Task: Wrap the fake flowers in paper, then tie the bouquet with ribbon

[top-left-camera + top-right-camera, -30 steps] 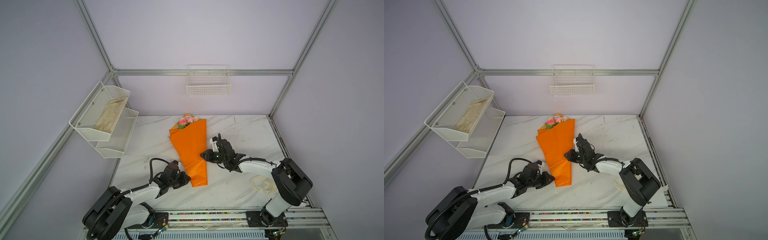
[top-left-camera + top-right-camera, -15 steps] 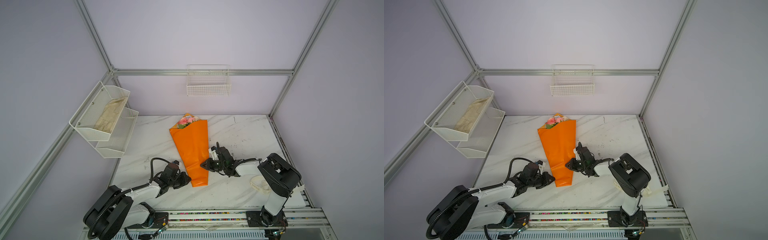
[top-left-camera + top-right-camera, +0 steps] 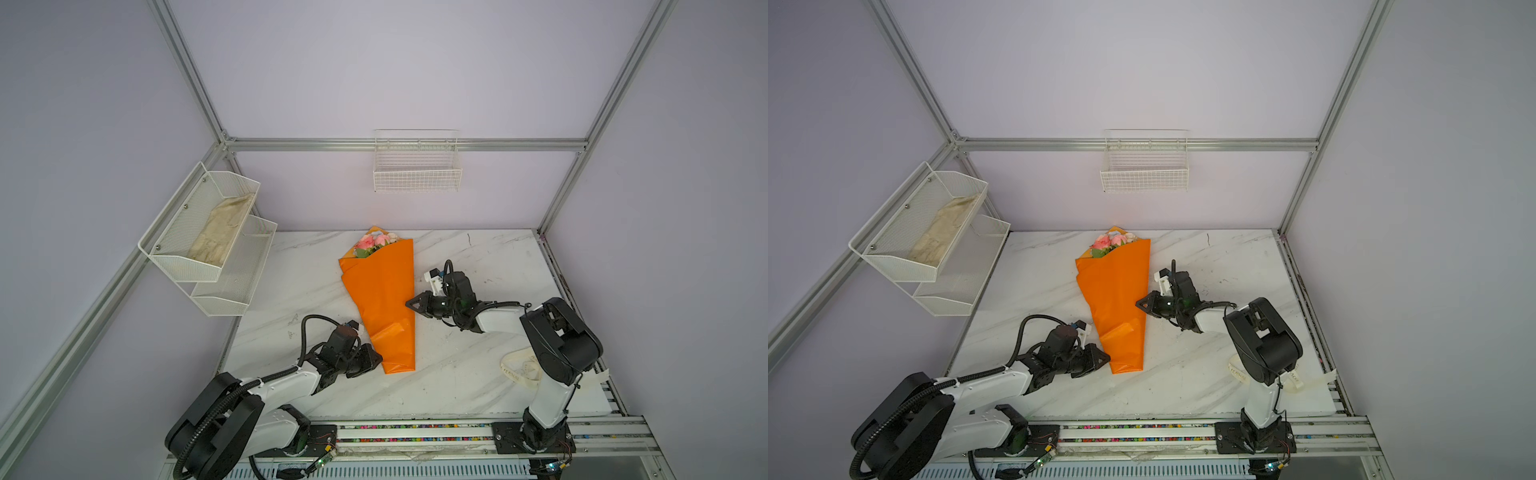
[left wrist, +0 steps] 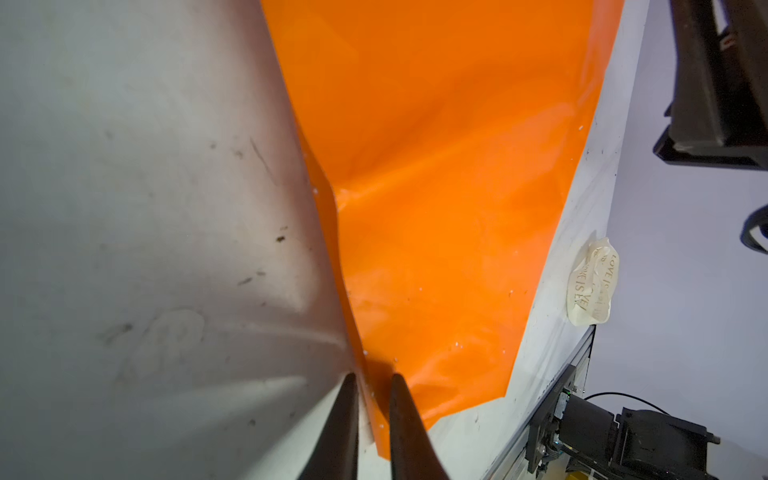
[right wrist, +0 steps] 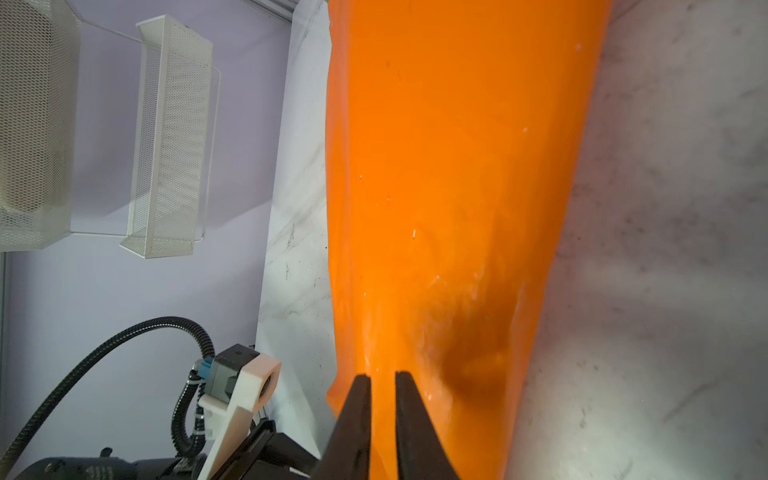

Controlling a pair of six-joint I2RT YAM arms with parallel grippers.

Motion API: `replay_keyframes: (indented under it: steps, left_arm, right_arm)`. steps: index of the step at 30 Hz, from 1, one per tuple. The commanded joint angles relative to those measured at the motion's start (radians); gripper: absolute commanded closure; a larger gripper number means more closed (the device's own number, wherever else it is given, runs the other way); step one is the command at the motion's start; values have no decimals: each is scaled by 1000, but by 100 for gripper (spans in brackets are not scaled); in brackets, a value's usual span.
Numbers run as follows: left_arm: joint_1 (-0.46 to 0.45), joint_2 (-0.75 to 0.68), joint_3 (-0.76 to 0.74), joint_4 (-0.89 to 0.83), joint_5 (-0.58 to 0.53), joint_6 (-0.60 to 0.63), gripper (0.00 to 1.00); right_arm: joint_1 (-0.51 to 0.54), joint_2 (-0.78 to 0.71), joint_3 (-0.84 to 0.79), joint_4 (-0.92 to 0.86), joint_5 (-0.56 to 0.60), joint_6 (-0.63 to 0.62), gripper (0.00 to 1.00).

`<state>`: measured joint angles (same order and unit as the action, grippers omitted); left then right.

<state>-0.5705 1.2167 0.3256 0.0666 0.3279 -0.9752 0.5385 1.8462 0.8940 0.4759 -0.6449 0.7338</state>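
The bouquet of fake flowers (image 3: pixel 384 291) (image 3: pixel 1115 286) lies on the marble table, wrapped in glossy orange paper. Its pink roses (image 3: pixel 374 242) peek out at the far end. My left gripper (image 3: pixel 376 360) (image 3: pixel 1105 358) sits at the wrap's near left corner. In the left wrist view this left gripper (image 4: pixel 372 376) is shut on the paper's edge (image 4: pixel 457 166). My right gripper (image 3: pixel 409 303) (image 3: pixel 1138 304) meets the wrap's right edge halfway along. In the right wrist view the right gripper (image 5: pixel 381 374) is pinched narrowly on the orange paper (image 5: pixel 457 166). A cream lettered ribbon (image 3: pixel 519 370) (image 4: pixel 592 282) lies loose by the right arm's base.
A two-tier white mesh rack (image 3: pixel 208 241) holding a beige cloth hangs on the left wall. A wire basket (image 3: pixel 417 166) hangs on the back wall. Bare marble table (image 3: pixel 478 257) stretches right of the bouquet. The arms' mounting rail (image 3: pixel 415 432) runs along the front edge.
The right gripper slid along the wrap's right edge towards the front, came back, and its jaws narrowed onto the paper. The wrap shifted slightly. The left gripper kept its hold.
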Motion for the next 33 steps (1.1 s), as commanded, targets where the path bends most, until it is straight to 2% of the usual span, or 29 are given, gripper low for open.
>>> replay_keyframes:
  steps: [1, 7, 12, 15, 23, 27, 29, 33]
  left_arm:
    - [6, -24, 75, -10, 2, 27, 83]
    - [5, -99, 76, -57, -8, 21, 82]
    - [6, -264, 92, -138, -102, 24, 79]
    - [8, -300, 120, -127, -123, 31, 76]
    - [0, -74, 345, -122, 50, 84, 73]
    - [-6, -59, 374, -141, -33, 72, 72]
    - [-6, -53, 370, -85, -21, 76, 69]
    - [-21, 88, 478, -81, 182, 117, 70]
  right_arm:
    - [-4, 74, 26, 9, -36, -24, 84]
    - [-6, 128, 23, 2, 1, -16, 84]
    - [-6, 98, 32, -22, 5, -32, 83]
    - [-6, 84, 33, -35, 14, -39, 83]
    - [-7, 68, 33, -51, 25, -42, 82]
    - [-7, 64, 30, -52, 29, -38, 82]
    - [-7, 59, 28, -53, 32, -39, 82]
    - [-8, 58, 33, -53, 28, -33, 82]
